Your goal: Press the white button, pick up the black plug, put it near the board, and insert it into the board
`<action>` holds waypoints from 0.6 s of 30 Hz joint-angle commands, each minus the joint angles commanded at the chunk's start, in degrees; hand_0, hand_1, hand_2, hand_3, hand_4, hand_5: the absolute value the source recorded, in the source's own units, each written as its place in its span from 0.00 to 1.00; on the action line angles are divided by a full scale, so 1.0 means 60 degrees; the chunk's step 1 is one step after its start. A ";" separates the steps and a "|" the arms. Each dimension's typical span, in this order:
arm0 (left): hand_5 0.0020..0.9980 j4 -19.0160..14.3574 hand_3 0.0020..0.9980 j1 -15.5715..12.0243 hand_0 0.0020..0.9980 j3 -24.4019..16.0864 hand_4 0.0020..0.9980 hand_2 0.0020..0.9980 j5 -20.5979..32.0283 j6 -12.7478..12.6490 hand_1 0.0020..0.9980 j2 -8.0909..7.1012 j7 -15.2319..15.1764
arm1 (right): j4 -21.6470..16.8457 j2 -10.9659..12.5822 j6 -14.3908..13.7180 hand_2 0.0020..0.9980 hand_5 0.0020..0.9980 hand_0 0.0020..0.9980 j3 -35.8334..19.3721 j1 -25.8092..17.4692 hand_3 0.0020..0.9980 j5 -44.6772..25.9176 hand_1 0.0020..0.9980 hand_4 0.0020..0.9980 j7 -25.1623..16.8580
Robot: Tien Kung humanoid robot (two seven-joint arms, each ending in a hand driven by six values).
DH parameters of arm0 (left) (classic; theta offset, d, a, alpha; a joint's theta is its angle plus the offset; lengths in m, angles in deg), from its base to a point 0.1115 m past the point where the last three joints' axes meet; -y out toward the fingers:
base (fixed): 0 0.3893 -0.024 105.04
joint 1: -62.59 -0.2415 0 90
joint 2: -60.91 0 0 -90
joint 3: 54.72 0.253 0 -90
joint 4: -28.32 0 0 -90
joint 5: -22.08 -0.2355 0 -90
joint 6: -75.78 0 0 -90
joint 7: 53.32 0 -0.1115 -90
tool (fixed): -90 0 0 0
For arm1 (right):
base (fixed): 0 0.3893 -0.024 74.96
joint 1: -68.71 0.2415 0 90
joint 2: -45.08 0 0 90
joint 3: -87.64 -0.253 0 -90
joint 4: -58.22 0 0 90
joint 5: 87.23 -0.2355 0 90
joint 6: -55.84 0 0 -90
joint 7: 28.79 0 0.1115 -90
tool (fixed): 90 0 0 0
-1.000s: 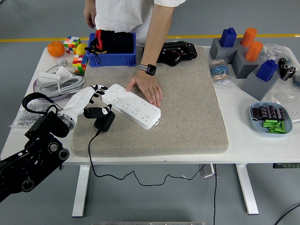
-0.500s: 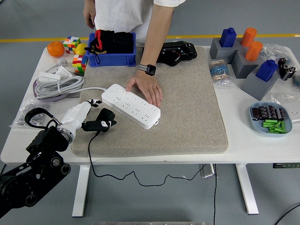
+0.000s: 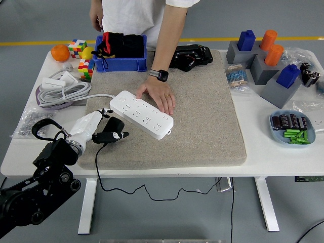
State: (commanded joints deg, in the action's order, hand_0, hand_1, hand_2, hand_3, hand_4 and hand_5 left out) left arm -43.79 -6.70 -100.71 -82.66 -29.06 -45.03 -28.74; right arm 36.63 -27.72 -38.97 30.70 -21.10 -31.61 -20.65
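Observation:
A white power board [image 3: 143,114] lies slantwise on the beige felt mat [image 3: 202,121]. A person's hand [image 3: 161,96] rests flat on the board's far edge and holds it down. The black plug [image 3: 116,126] sits just off the board's left end, on the mat, and its black cord [image 3: 97,167] drops over the table's near edge. My left hand [image 3: 104,130], white with black fingertips, comes in from the lower left and is open around the plug. I cannot make out the white button on the board. The right arm is out of view.
A blue bin [image 3: 121,63] and a black device [image 3: 191,55] stand at the mat's far edge. A coiled white cable [image 3: 63,92], puzzle cubes [image 3: 78,48] and an orange [image 3: 60,52] lie at the left. Grey blocks [image 3: 263,68] and a bowl of batteries [image 3: 292,127] are at the right.
My left hand has drawn back from over the board's left end toward the near left. The plug stayed on the mat. The person's hand has not moved.

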 joint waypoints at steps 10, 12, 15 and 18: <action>0.00 0.0069 0.60 0.0042 0.24 0.0070 0.73 0.42 -0.0386 -0.0177 0.36 0.0032 0.0101 | 0.0005 0.0003 -0.0110 0.50 0.39 0.56 -0.0005 -0.0037 0.50 -0.0025 0.48 0.64 -0.0168; 0.00 0.0067 0.60 0.0043 0.24 0.0066 0.73 0.42 -0.0414 -0.0347 0.36 0.0035 -0.0010 | 0.0000 -0.0005 -0.0118 0.50 0.39 0.56 -0.0011 -0.0044 0.50 -0.0029 0.48 0.64 -0.0184; 0.00 0.0067 0.59 0.0045 0.18 0.0064 0.66 0.35 -0.0430 -0.0659 0.29 0.0049 -0.0236 | -0.0004 -0.0019 -0.0131 0.50 0.39 0.56 -0.0012 -0.0055 0.50 -0.0035 0.48 0.64 -0.0210; 0.00 0.0089 0.59 0.0066 0.18 0.0071 0.66 0.35 -0.0414 -0.0875 0.29 0.0065 -0.0424 | -0.0002 -0.0025 -0.0145 0.50 0.39 0.56 -0.0014 -0.0064 0.50 -0.0041 0.48 0.64 -0.0230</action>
State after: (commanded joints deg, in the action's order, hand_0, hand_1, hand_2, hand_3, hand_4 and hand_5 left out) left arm -43.26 -6.31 -100.28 -85.15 -34.31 -44.64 -31.28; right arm 36.62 -27.87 -39.84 30.61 -21.49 -31.85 -22.02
